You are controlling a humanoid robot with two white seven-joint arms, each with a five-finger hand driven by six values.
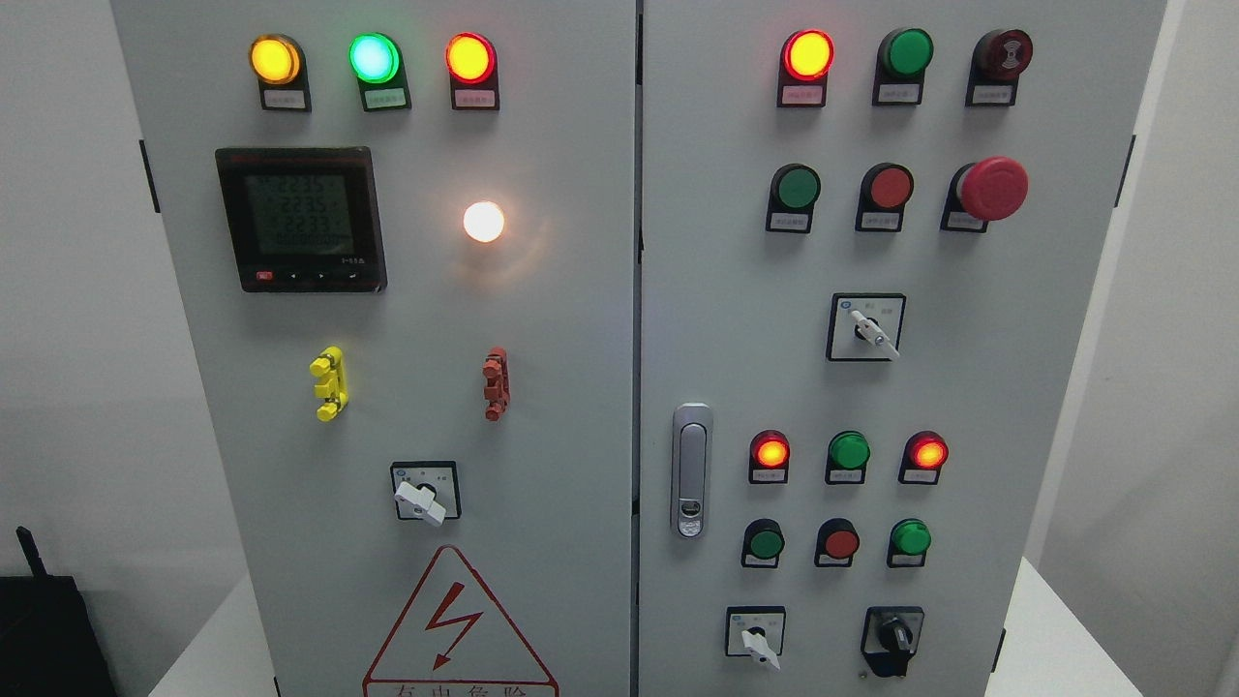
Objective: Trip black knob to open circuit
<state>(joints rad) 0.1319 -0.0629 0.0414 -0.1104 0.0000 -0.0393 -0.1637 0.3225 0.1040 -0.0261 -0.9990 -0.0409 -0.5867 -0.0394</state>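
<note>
A grey electrical cabinet fills the head view. The black knob [894,636] is a rotary switch at the lower right of the right door, its handle pointing roughly up and down. Neither of my hands nor any arm shows in the view.
White-handled selector switches sit on the left door [422,500], mid right door [869,332] and lower right door [760,643]. A red mushroom stop button [992,188], lit indicator lamps, a digital meter [302,219] and a door latch [691,469] are on the panel. A black box [44,629] stands lower left.
</note>
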